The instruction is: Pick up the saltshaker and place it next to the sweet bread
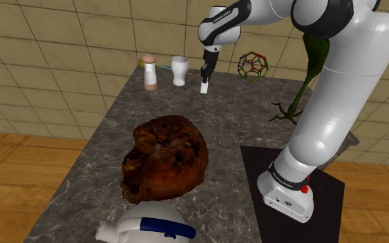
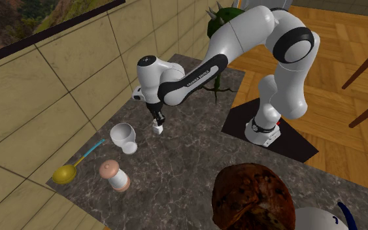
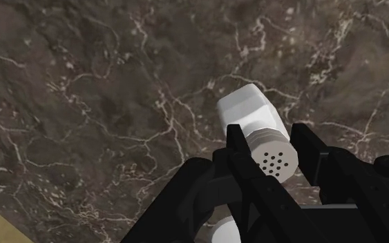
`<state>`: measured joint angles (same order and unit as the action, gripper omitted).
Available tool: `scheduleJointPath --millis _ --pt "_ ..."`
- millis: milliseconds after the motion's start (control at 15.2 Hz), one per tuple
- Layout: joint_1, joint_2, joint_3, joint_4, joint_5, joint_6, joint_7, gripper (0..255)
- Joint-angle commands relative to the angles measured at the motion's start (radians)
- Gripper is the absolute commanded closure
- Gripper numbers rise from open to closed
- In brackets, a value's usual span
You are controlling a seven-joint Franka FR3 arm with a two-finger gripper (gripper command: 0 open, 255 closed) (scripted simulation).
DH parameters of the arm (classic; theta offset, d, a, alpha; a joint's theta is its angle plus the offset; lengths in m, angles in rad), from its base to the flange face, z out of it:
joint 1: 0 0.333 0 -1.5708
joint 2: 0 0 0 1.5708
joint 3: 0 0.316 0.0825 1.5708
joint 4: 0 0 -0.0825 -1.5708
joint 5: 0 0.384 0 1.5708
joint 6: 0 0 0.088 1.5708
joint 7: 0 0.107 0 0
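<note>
white saltshaker point(image 3: 255, 119), clasped between black fingers point(image 3: 240, 155)

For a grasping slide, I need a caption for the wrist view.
Black claw clasping a white saltshaker, perforated cap toward the camera, above a dark marble countertop.

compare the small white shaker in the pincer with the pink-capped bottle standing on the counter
The small white shaker is clasped between the pincer's fingers; the pink-capped bottle stands free and upright on the counter. The shaker is all white with a holed top; the bottle has a pinkish cap. The shaker looks clearly smaller than the bottle. Both have white bodies and are near the counter's wall end.
</note>
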<state>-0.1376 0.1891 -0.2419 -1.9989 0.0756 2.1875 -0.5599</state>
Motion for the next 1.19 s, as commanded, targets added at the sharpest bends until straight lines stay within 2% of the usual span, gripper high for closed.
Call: scheduleJointPath --millis 0,1122 --pt "0.0 0.0 0.0 0.0 0.0 0.0 0.0 255" --pt "0.004 -0.079 -0.005 0.122 -0.028 -0.198 0.021 255"
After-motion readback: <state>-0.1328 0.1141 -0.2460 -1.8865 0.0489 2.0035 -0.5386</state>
